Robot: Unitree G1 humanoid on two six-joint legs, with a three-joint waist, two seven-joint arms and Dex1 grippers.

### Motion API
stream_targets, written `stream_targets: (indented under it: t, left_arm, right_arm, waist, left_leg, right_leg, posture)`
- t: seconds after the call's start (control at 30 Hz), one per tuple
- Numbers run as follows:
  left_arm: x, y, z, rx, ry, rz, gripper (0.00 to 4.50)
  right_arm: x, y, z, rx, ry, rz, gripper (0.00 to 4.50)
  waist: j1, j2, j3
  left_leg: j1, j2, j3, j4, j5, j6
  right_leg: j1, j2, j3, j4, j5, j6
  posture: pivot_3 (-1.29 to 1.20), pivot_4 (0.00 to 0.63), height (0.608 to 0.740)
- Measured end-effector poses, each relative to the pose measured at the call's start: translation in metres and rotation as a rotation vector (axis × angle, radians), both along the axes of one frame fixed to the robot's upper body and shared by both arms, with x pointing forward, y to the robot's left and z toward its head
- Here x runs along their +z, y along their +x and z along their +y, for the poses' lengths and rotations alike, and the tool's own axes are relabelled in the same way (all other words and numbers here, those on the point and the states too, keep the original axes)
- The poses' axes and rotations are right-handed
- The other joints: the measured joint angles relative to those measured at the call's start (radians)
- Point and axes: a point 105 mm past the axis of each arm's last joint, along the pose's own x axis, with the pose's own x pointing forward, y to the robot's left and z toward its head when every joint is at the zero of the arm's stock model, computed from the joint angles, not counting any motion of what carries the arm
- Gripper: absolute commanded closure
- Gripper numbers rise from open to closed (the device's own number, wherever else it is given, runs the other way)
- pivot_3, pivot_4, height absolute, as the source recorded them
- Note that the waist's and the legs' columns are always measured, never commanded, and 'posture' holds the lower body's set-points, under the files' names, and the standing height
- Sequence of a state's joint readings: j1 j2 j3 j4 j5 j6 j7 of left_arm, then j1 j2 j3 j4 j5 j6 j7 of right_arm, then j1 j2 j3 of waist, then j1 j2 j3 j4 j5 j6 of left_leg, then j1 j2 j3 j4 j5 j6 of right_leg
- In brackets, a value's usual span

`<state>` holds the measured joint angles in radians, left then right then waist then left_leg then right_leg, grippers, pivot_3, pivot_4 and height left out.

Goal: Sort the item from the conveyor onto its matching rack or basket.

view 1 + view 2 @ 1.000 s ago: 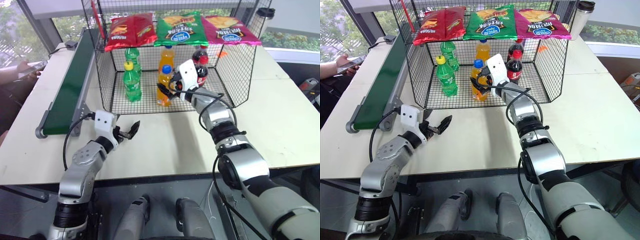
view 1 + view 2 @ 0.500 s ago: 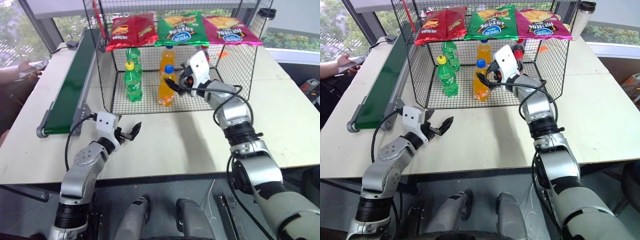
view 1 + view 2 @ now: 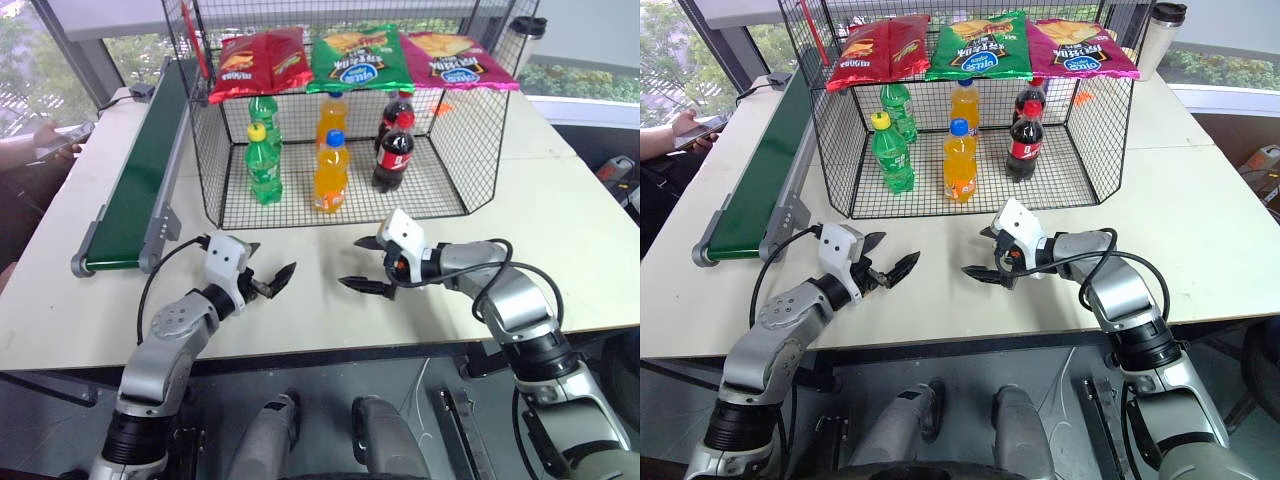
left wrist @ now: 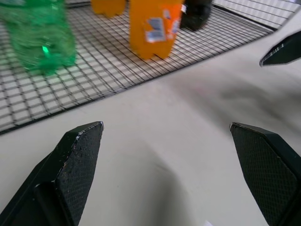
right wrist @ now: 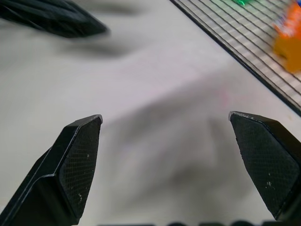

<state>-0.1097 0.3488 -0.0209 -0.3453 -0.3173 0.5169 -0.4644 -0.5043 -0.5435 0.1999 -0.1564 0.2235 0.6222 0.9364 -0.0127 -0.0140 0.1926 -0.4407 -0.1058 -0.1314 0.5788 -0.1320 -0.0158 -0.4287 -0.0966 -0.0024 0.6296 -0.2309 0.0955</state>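
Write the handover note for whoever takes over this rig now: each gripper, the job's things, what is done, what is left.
Left gripper: open, holding nothing, over the table.
Right gripper: open, holding nothing, over the table in front of the cage.
Orange soda bottle: upright inside the black wire cage, between the green bottle and the cola bottle.
Conveyor: no item on it.
Done: bottle placed.
Left: nothing visible.

The orange soda bottle [image 3: 959,162], clear plastic with a blue cap and a small label, stands upright near the front middle of the black wire cage [image 3: 836,150], in the upper centre of the frame. It rests on the cage's mesh floor, between a green bottle and a dark cola bottle. The dark green conveyor belt [image 3: 764,171] runs along the left of the frame, bare, just beside the cage.
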Motion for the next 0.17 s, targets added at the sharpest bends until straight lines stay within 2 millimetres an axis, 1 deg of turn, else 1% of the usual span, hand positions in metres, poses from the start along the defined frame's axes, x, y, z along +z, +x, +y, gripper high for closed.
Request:
stream_targets:
  t: [0.17]
  left_arm:
    - [-0.0055, -0.0053, 0.0006, -0.035, 0.022, 0.021, 0.0]
  right_arm:
    - [-0.0098, -0.0015, -0.0029, -0.035, 0.002, 0.031, 0.02]
  waist:
    - [0.003, 0.0, 0.0]
  left_leg:
    - [-0.001, -0.001, 0.0, 0.0, 0.0, 0.0]
  right_leg:
    - [0.0, -0.001, 0.0, -0.001, 0.001, -0.002]
  posture:
    - [0.0, 0.15, 0.739]
